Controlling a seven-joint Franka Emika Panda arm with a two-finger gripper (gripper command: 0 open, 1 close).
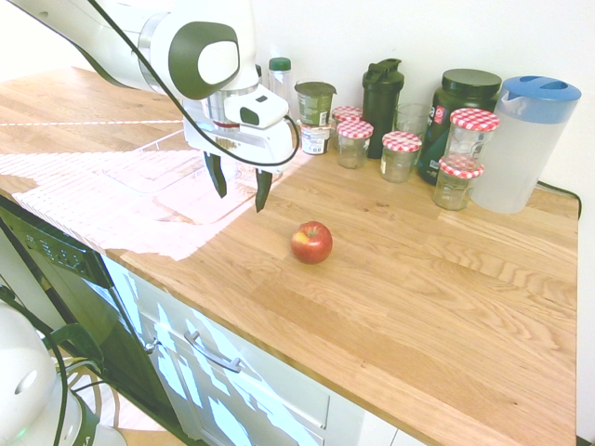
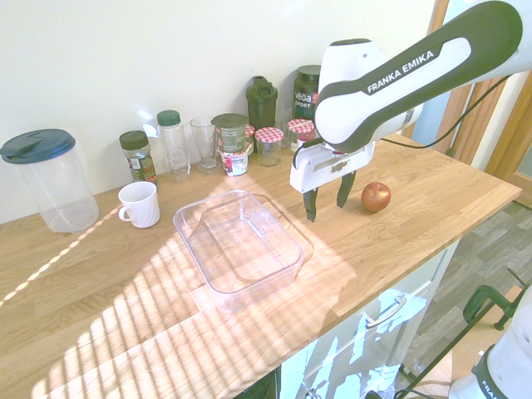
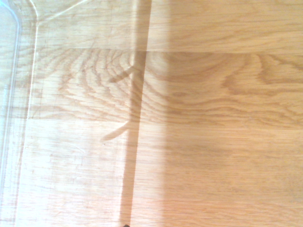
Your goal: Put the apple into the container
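Apple (image 1: 311,242): red, upright on wooden countertop (image 1: 446,279), untouched. Gripper (image 1: 239,190): hangs above the counter between apple and container (image 2: 239,247), fingers spread wide, empty. Container: clear tub, empty, near white mug (image 2: 139,204).

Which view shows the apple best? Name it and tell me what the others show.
The first exterior view: the apple sits near the middle of the picture, unblocked, its red skin, yellowish patch and stem plain. The second exterior view shows it smaller and farther off, beyond the open gripper. The wrist view shows only countertop and a clear plastic edge, no apple.
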